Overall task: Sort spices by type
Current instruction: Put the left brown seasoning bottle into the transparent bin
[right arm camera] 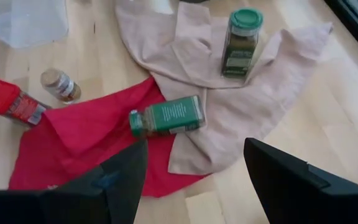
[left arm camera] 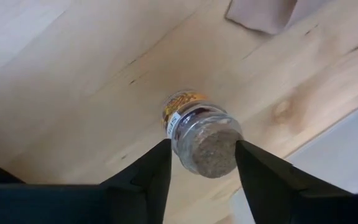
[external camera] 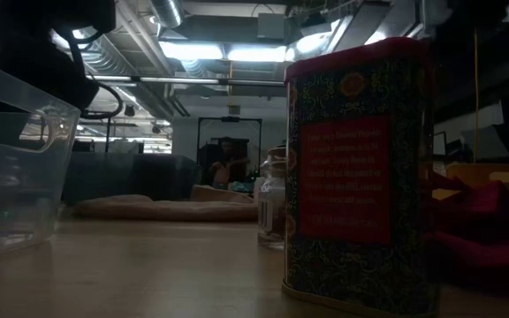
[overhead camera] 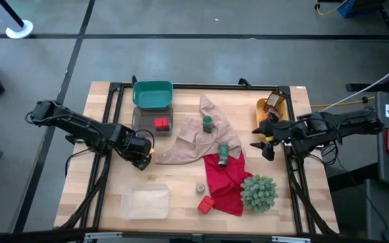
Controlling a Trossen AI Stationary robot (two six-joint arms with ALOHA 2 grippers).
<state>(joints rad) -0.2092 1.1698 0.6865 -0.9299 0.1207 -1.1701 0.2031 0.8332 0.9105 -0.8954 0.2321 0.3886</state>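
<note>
My left gripper [overhead camera: 142, 155] is over the table's left half, by the beige cloth's left corner, open above a small round glass pot with a tan-grey lid [left arm camera: 204, 142]. My right gripper [overhead camera: 265, 144] hovers open near the right edge. One dark-green jar [right arm camera: 241, 42] stands upright on the beige cloth. Another dark-green jar [right arm camera: 166, 116] lies on its side where the red and beige cloths meet. A second round pot [overhead camera: 200, 187] and a red tin [overhead camera: 206, 204] stand near the front. Another red tin [overhead camera: 161, 123] sits in a grey tray. Orange-brown packets [overhead camera: 271, 103] lie at the far right. My left gripper has its two fingers open just above the round pot. The fingers come from above at a slant, and the lid faces the wrist camera. Whether the pot's base [left arm camera: 180, 102] rests on the wood, I cannot tell.
A teal bin [overhead camera: 152, 94] stands at the far edge behind the grey tray. A clear plastic container [overhead camera: 145, 202] sits at the near left. A spiky green plant [overhead camera: 258, 192] stands at the near right beside the red cloth [overhead camera: 225, 179]. A person shows far behind in the low view.
</note>
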